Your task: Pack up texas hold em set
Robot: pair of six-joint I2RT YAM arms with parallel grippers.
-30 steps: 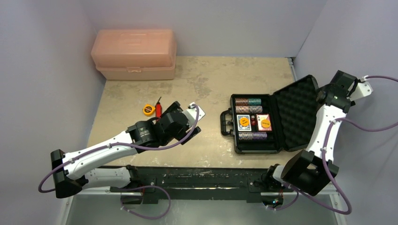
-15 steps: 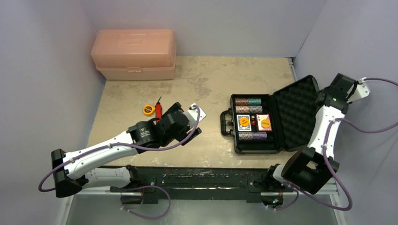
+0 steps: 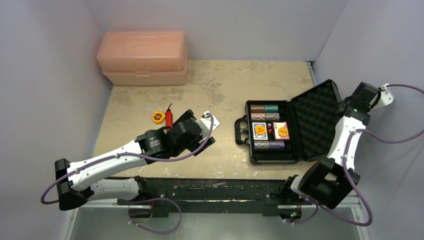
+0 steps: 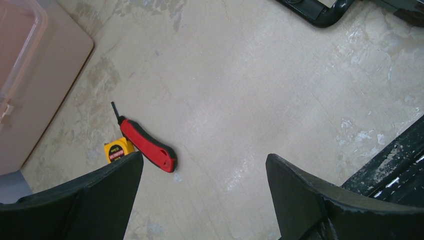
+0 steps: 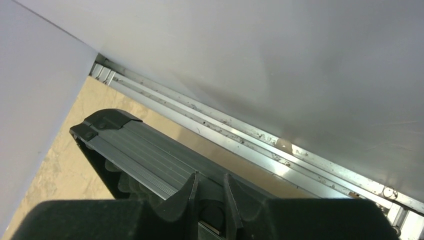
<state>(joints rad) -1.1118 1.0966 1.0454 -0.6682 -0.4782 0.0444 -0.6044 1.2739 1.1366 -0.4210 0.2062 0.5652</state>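
case [image 3: 272, 131] sat open at the table's [image 3: 210, 90] right, chips [image 3: 269, 145] inside | left gripper [image 4: 204, 160] fingers spread wide, empty (red knife [image 4: 147, 145] near one finger) | right gripper [image 5: 209, 176] fingers pinched close on the lid's outer edge

The worn beige table [image 3: 215, 90] carries a peach toolbox [image 3: 143, 57] upper left, a tape measure [image 3: 158, 117] touching a red knife [image 3: 169, 117] mid-left, and an open black case [image 3: 315, 125] at right.

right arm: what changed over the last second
The right arm's wrist shifted slightly toward the table's near edge, with its hand at the open case lid's outer edge. The lid, the packed chips and cards, and the open left hand look unchanged.
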